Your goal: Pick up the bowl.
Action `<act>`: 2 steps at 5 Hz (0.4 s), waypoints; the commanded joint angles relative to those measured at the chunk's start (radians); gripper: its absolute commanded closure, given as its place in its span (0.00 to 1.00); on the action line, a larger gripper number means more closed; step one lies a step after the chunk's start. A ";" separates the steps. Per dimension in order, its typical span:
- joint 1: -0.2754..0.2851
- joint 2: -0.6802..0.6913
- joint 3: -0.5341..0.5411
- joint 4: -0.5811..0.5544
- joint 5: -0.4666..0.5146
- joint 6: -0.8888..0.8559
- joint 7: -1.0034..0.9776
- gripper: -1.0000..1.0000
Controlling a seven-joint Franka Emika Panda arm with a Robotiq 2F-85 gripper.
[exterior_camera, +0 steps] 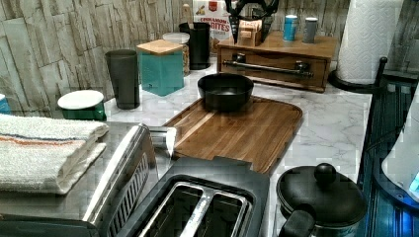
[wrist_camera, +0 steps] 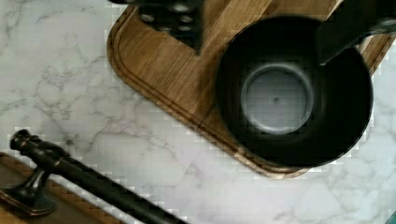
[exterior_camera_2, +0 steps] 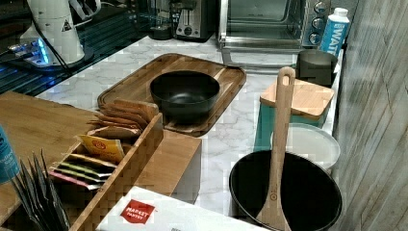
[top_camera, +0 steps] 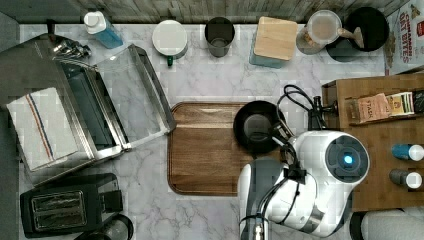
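The bowl (top_camera: 256, 126) is round and glossy black with a greyish flat centre. It sits upright on the wooden tray (top_camera: 205, 155), at the tray's corner nearest the wooden drawer box, and also appears as the bowl (exterior_camera: 226, 91), the bowl (exterior_camera_2: 185, 94) and the bowl (wrist_camera: 294, 93). My gripper (wrist_camera: 264, 23) hovers above the bowl's rim, open, holding nothing. One dark finger (wrist_camera: 177, 18) is over the tray and the other finger (wrist_camera: 348, 30) overlaps the bowl's edge. In the left view the gripper (exterior_camera: 250, 14) hangs high behind the bowl.
A wooden drawer box (top_camera: 380, 145) with a black handle (wrist_camera: 84, 182) stands close beside the tray. Along the back wall are a dark grey cup (top_camera: 219, 36), a teal box with a wooden lid (top_camera: 274, 41) and a deep black canister with a wooden utensil (top_camera: 367, 27). A toaster oven (top_camera: 100, 100) stands open on the top view's left.
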 commanded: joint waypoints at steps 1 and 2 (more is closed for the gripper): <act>-0.012 -0.038 0.016 -0.159 0.031 0.077 0.053 0.00; -0.012 -0.062 0.017 -0.240 0.050 0.180 0.080 0.00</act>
